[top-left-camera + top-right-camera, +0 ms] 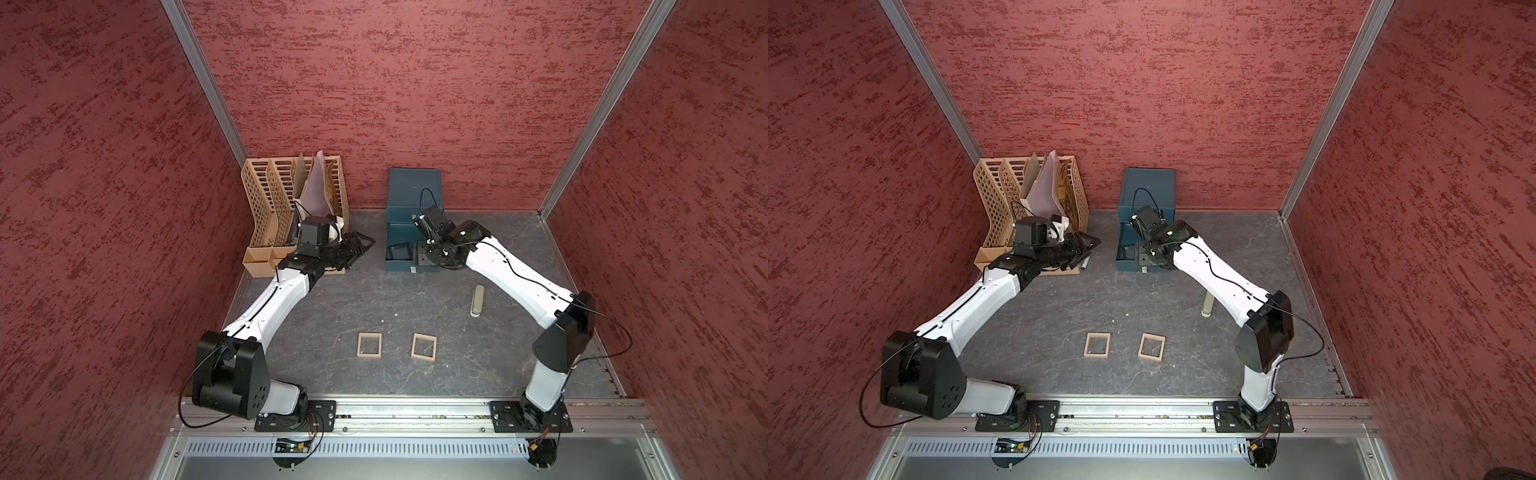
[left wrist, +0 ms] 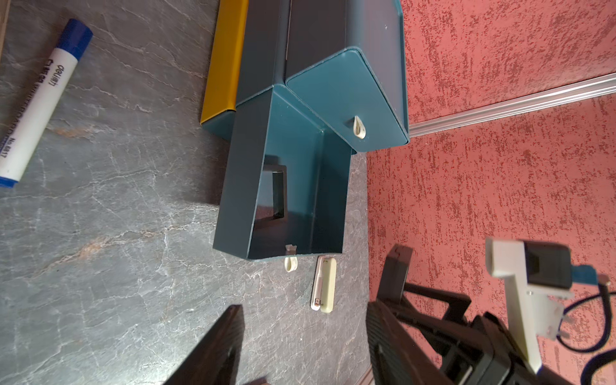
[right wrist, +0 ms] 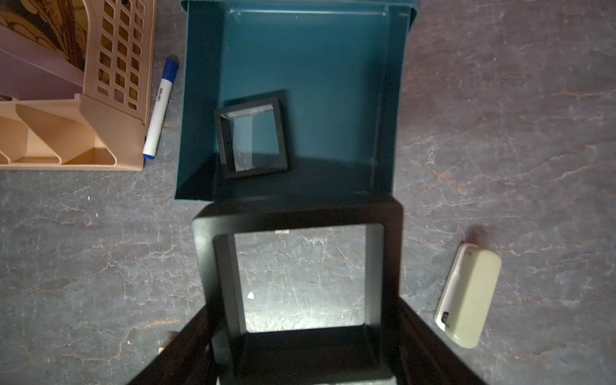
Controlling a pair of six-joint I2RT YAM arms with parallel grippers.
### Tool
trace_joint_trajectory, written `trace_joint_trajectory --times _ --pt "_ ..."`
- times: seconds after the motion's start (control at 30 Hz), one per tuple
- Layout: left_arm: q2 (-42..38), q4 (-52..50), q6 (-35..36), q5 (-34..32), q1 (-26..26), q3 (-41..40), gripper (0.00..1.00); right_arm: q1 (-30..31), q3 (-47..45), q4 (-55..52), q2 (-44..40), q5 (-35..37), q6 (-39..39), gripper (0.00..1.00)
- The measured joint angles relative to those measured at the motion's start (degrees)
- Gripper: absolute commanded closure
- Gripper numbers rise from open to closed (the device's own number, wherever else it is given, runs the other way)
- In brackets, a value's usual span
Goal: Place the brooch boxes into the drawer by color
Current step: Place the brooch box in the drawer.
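Note:
The teal drawer chest (image 1: 415, 187) stands at the back, with one drawer (image 3: 383, 100) pulled out. A black brooch box (image 3: 253, 133) lies flat inside it, also visible in the left wrist view (image 2: 278, 193). My right gripper (image 3: 301, 336) is shut on a second black brooch box (image 3: 300, 216), held level just above the drawer's front edge (image 1: 428, 257). Two pinkish-beige brooch boxes (image 1: 369, 345) (image 1: 424, 346) lie side by side on the table near the front. My left gripper (image 1: 361, 245) hovers open and empty beside the file rack, to the left of the chest.
A tan slotted file rack (image 1: 291, 208) holding papers stands at the back left. A white marker with a blue cap (image 3: 160, 110) lies between the rack and the drawer. A slim beige bar (image 1: 478, 300) lies right of centre under my right arm.

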Motion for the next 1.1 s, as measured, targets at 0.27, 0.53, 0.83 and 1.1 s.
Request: trace_joint_trajectory --times 0.27,0.53,0.83,1.1 --pt "6.62 1.75 0.00 0.50 0.00 5.29 0.38 -2.93 12.41 -2.69 11.26 -0.55 -1.27 0.33" --pt "8.63 3.93 0.00 1.07 0.00 8.52 0.38 -4.46 14.36 -3.32 16.11 -1.07 -1.20 0.32" --pt "9.99 5.07 -0.04 1.57 0.02 8.76 0.38 -5.33 17.11 -3.76 19.69 -2.16 -1.22 0.31" --pt "9.97 6.05 -0.33 1.88 0.04 8.50 0.38 -5.86 17.25 -3.82 20.83 -2.23 -1.22 0.31"
